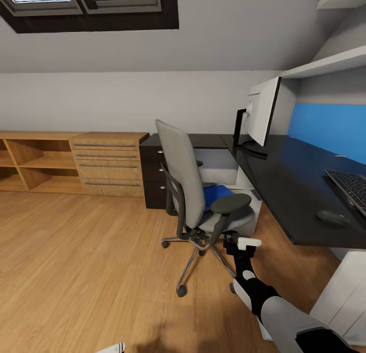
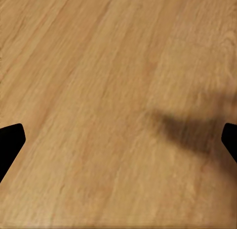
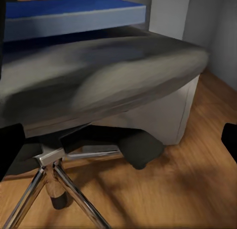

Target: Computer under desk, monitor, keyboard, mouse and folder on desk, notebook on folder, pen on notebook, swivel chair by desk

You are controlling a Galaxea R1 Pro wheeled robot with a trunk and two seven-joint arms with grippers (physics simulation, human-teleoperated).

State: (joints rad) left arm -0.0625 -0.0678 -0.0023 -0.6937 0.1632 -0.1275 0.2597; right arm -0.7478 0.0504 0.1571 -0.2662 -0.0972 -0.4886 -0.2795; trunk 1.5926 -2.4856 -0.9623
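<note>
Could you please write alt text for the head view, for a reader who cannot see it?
A grey swivel chair with a blue folder on its seat stands on the wood floor beside a black desk holding a monitor, keyboard and mouse. The right pincer reaches toward the chair's armrest.

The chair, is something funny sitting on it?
Yes. A blue folder lies on the chair seat instead of on the desk, where the monitor, keyboard and mouse sit.
</note>
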